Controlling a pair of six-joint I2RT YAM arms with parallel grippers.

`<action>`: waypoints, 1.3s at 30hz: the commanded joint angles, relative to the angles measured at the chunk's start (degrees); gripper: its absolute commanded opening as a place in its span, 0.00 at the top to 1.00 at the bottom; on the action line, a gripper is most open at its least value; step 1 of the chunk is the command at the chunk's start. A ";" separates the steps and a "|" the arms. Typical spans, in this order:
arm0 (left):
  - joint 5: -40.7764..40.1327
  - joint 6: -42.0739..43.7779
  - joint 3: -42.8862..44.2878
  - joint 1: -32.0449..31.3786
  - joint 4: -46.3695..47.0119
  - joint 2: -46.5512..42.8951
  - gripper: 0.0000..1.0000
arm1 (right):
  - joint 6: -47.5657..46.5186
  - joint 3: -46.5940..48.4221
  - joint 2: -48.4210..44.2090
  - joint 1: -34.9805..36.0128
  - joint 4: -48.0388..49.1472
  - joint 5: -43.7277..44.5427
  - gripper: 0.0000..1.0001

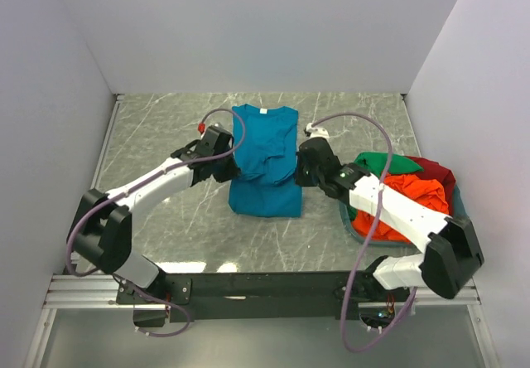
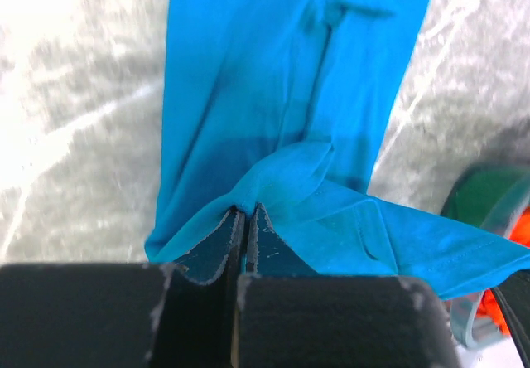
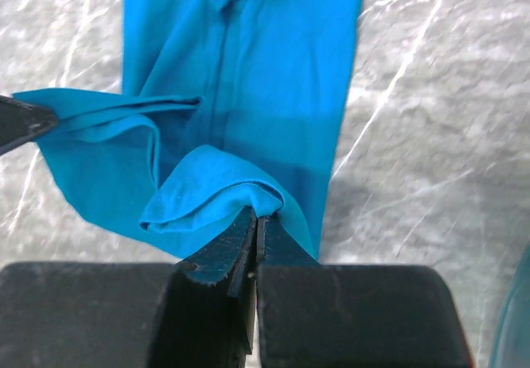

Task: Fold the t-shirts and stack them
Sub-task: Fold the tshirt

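While basket holds orange shirt, green shirt, maroon shirt — teal shirt outside

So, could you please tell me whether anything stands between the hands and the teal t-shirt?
Nothing visible does. The left hand and the right hand are each shut directly on a fold of the teal t-shirt, which lies on the marble table.

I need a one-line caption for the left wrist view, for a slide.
The left fingers, shut, pinch a raised fold of the teal-blue t-shirt spread on the marbled table.
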 commanded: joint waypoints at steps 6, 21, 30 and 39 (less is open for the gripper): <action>2.30 4.91 8.03 5.02 3.16 6.87 0.98 | -4.46 7.78 9.05 -6.48 3.22 -4.60 1.00; 6.87 9.22 16.65 9.15 3.68 18.30 0.93 | -6.66 16.23 22.15 -12.81 2.69 -10.67 1.00; 8.90 9.75 20.52 11.70 4.21 25.59 0.83 | -7.28 21.06 30.15 -15.53 3.13 -13.31 0.99; 12.41 10.54 22.90 12.58 5.17 24.12 0.06 | -8.16 28.80 32.70 -16.24 -1.79 -13.31 0.30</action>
